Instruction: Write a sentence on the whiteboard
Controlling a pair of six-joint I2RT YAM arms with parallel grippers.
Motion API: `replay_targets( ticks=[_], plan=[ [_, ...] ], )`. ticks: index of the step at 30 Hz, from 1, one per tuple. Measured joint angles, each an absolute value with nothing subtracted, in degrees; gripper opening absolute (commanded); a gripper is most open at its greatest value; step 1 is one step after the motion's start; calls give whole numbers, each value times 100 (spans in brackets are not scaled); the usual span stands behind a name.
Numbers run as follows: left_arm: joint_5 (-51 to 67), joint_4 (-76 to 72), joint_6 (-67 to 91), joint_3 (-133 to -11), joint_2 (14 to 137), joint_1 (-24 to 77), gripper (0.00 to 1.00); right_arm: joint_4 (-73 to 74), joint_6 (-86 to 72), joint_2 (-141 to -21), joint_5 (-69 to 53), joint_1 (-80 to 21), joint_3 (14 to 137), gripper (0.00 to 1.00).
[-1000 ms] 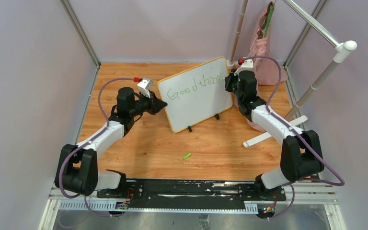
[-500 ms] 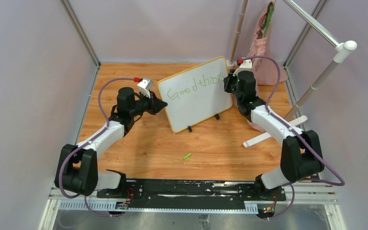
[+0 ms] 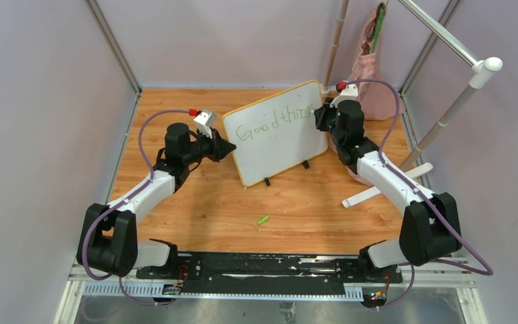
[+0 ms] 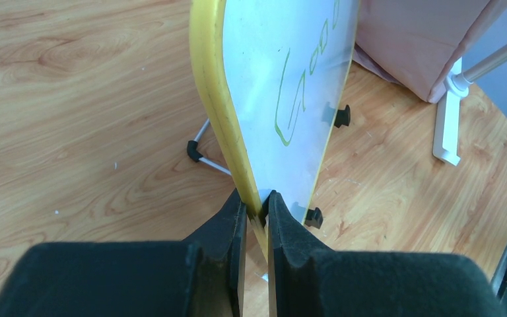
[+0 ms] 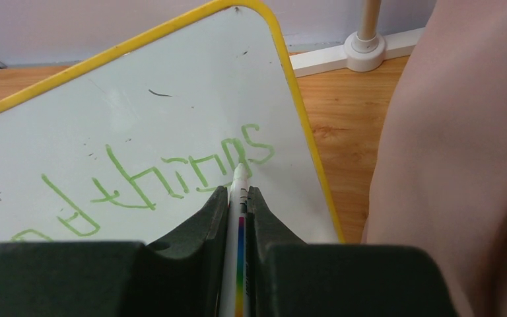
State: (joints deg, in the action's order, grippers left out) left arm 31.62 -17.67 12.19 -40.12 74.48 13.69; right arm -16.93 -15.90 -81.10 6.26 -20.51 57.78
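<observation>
**Board pinned on the left, marker on its face at the right**

On the wooden table [image 3: 209, 202] I see the whiteboard [image 3: 276, 135] toward the middle-rear, propped on its two black feet and turned at an angle, with green handwriting beginning "Good" running along its upper part. A pink bag [image 3: 372, 74] hangs behind its right corner. My left gripper [image 4: 256, 203] has its jaws clamped on the yellow frame at the board's left edge — one finger on each face. My right gripper [image 5: 238, 196] is closed on a white marker [image 5: 239, 179], whose tip touches the board at the end of the last green word, near the right frame. A small green piece [image 3: 263, 219] lies alone on the table, well in front of the board.
</observation>
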Motion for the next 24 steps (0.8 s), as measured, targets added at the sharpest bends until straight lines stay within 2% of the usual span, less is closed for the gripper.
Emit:
replay_targets(
  ticks=[12, 18, 24],
  plan=[
    [3076, -1743, 1221, -4012, 7448, 1376, 0, -1234, -1708, -6696, 362, -2331, 5572, 0],
    [3044, -1737, 1223, -4014, 7448, 1387, 0, -1247, -1293, -6055, -211, -3002, 5081, 0],
    [3020, -1728, 1227, -4018, 7448, 1398, 0, -1522, -856, -5918, -550, -3706, 4412, 0]
  ],
)
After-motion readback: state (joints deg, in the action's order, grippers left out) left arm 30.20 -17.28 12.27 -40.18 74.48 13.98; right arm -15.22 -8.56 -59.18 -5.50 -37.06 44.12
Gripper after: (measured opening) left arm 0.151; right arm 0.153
